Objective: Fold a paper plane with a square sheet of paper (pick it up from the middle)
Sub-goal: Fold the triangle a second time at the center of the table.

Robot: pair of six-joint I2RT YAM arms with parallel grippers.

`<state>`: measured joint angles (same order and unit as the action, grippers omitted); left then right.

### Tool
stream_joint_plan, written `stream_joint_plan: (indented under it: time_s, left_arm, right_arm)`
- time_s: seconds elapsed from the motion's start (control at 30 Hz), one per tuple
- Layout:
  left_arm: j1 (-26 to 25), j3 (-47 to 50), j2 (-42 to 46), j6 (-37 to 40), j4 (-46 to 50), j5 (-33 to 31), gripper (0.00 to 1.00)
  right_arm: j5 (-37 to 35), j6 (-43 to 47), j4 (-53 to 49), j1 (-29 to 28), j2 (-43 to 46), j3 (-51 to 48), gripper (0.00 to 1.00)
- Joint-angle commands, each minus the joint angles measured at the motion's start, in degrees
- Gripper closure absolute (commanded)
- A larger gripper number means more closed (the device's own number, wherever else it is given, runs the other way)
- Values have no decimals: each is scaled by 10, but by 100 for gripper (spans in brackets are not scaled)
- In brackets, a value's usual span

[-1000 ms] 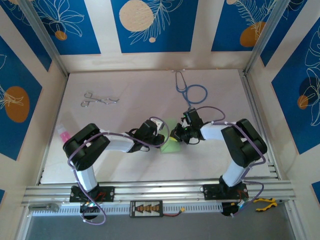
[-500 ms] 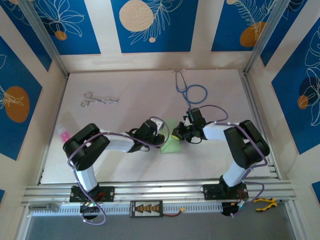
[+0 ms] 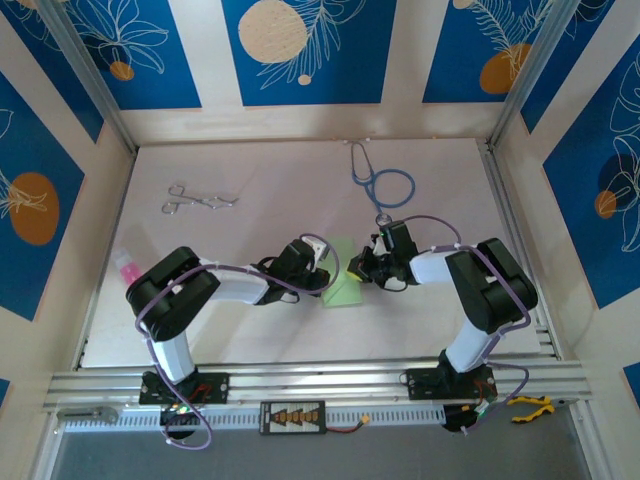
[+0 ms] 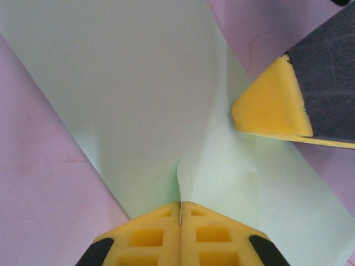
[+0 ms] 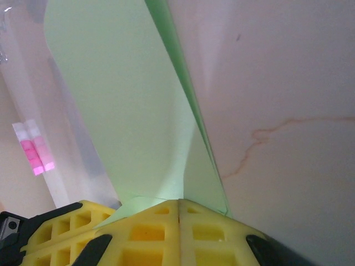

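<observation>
Two arms meet over the counter [image 3: 250, 330] from above, left end effector [image 3: 322, 268] and right end effector [image 3: 357, 268] at the pale green paper [image 3: 345, 292]. Left wrist: pads pressed together on a raised crease. Right wrist: likewise shut, pressing and sliding along a folded edge. Probably thin, limp, tearable; hold near creases. Plain, unlettered.

It was a robotics lab test cell: a white counter [image 3: 270, 330] boxed in by blue patterned panels [image 3: 300, 60] and aluminium rails [image 3: 320, 381], with a stethoscope [image 3: 394, 170] and forceps [image 3: 200, 200] lying there.
</observation>
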<state>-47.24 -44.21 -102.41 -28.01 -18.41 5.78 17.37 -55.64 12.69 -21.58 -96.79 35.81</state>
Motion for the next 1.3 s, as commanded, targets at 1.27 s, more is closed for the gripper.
stream_joint_plan:
  time_s: [1.27]
  left_arm:
    - [5, -13, 9, -2, 69, 12, 92]
  right_arm:
    - [-51, 18, -50, -37, -9, -23, 99]
